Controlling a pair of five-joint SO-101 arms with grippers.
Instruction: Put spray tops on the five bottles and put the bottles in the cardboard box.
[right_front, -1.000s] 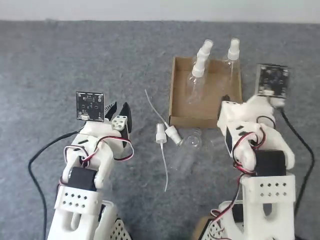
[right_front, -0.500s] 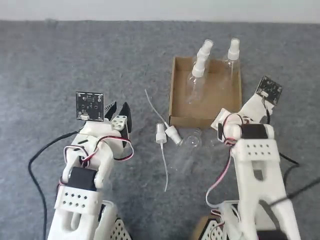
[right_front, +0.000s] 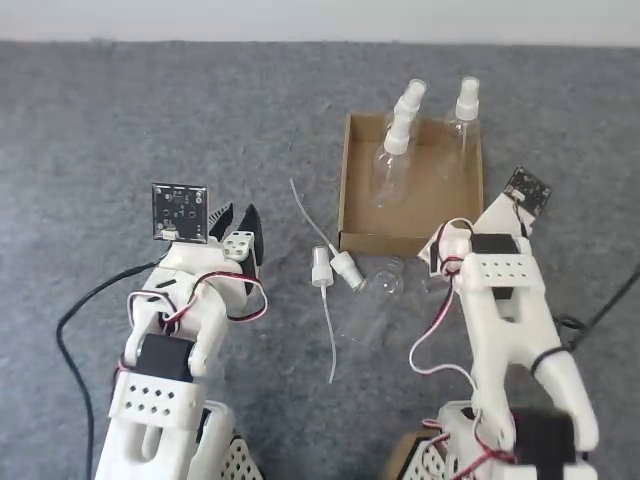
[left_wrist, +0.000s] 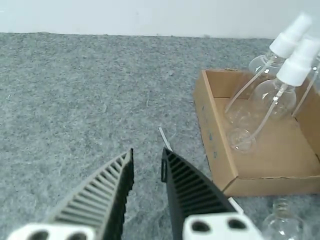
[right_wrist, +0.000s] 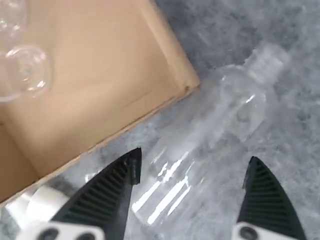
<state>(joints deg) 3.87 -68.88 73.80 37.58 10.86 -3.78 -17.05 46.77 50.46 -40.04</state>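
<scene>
three capped bottles are standing inside the cardboard box in the high view, their white heads rising over its far wall. two loose spray tops are lying on the grey felt just beside the box's near left corner, their thin tubes trailing in different directions. an uncapped bottle is lying on its side next to them, neck toward the box. the left gripper is hovering well apart from the box, with a narrow gap showing between its fingers. the right gripper is hanging low at the box's near right corner.

in the left wrist view the left gripper is gripping nothing, its ribbed fingers standing a slim gap apart over the felt. beyond it the cardboard box is sitting with capped bottles upright inside, and the uncapped bottle is lying just outside its near wall.

in the right wrist view the right gripper is spreading wide, its dark fingers sitting on either side of an uncapped bottle without touching it. that bottle is lying on the felt just beside a corner of the cardboard box.
</scene>
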